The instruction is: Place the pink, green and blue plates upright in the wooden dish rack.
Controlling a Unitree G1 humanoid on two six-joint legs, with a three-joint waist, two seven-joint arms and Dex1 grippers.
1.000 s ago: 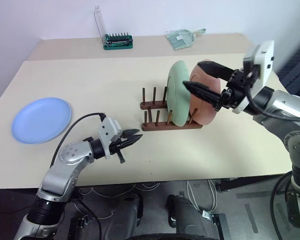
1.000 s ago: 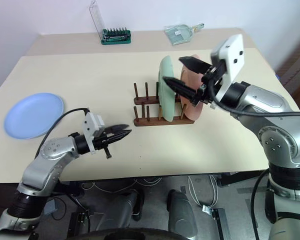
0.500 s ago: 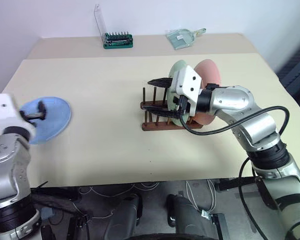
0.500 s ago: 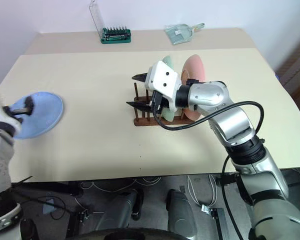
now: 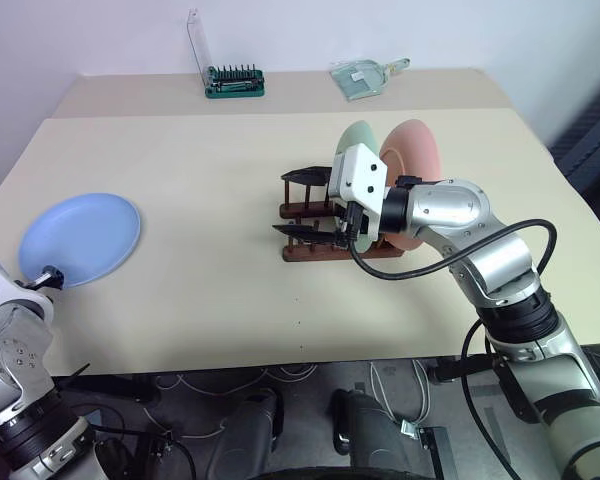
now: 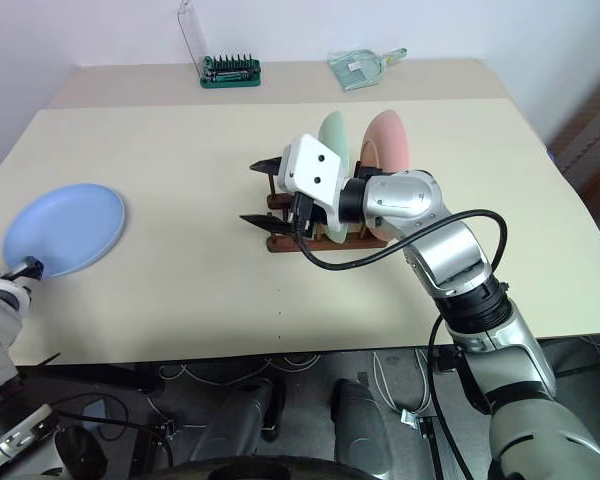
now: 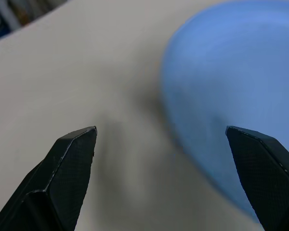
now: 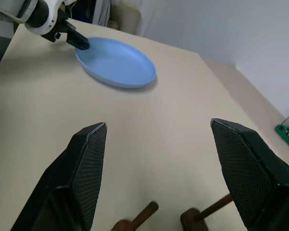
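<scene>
My wooden dish rack [image 5: 335,235] already carries two plates standing on edge between its pegs: the green plate [image 5: 357,150] and, just behind it on the far side from my right gripper [image 5: 300,203], the pink plate [image 5: 416,165]. The peg slots nearer that gripper are free. The rack is dark reddish-brown, two rails with thin upright pegs. The blue plate [image 5: 80,238] is round, shallow and matte light blue, lying flat on the table [image 5: 230,310], well apart from the rack. My left gripper [image 7: 164,139] sits at the plate's near rim with its fingers spread wide, holding nothing; the rim lies between and just ahead of the fingertips. My right gripper hangs over the free end of the rack, jaws apart and empty, pointing toward the blue plate.
</scene>
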